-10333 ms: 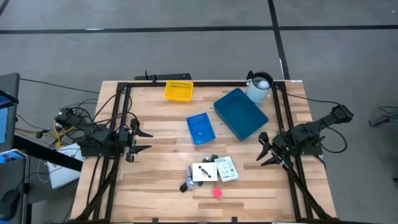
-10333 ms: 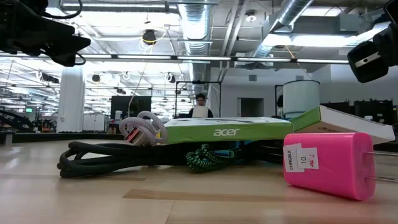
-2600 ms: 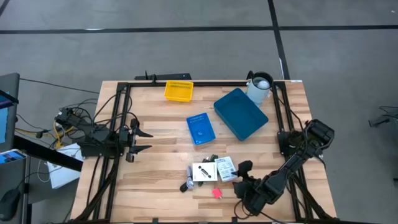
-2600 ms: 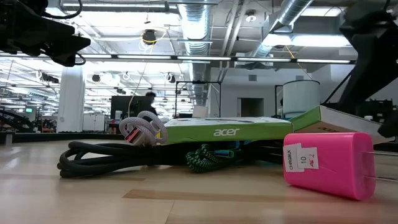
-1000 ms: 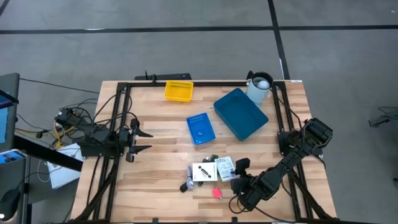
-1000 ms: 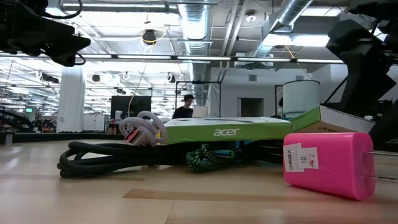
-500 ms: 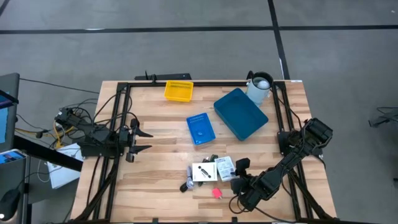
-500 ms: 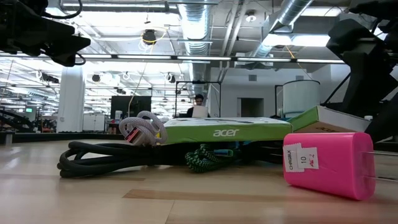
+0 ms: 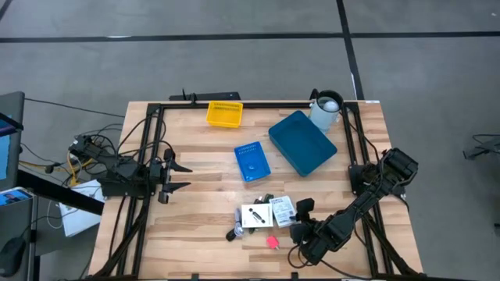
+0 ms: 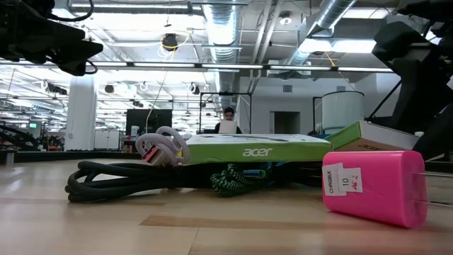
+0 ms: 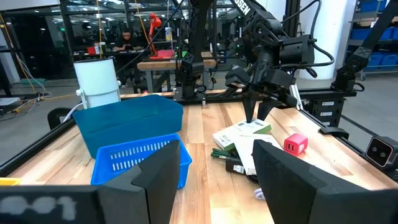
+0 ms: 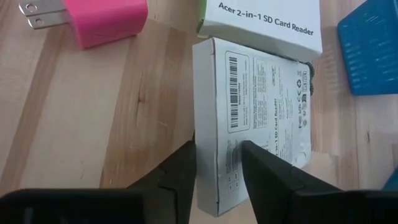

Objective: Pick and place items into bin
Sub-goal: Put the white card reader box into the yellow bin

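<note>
while the high view gave only small white shapes at the table's (image 9: pixel 156 242) near edge, the right wrist view read them plainly: a white box (image 12: pixel 255 124) with a barcode and fine print lay tilted, one end propped up, touching a second white box (image 12: pixel 261 18) lettered "acer 2-in-1 sd card reader". the right gripper (image 12: pixel 217 171) hung right over the barcode box's edge, its two dark fingers (image 12: pixel 180 174) spread apart with one on each side of that edge, holding nothing. a pink plug-in charger (image 12: pixel 99 22) with metal prongs lay near, apart from both boxes.

from above, the right gripper (image 9: pixel 303 212) sat just beside the pile, with the pink charger (image 9: pixel 273 242) below the boxes (image 9: pixel 283 211) and a dark cable bundle (image 9: pixel 238 229) at their left. the blue bin (image 9: pixel 302 143) stood well apart from the pile toward the far side, next to a small blue basket (image 9: pixel 251 161), a yellow basket (image 9: pixel 224 114) and a white cup (image 9: pixel 326 109).

the low view alone showed the card reader box's green side (image 10: pixel 248 149), the coiled black cables (image 10: pixel 120 177) and the charger's white sticker (image 10: pixel 341 179). a person sat far off in the room.

the left gripper (image 9: pixel 173 176) waited at the table's left side, its fingers (image 11: pixel 155 180) parted and empty in the left wrist view.
</note>
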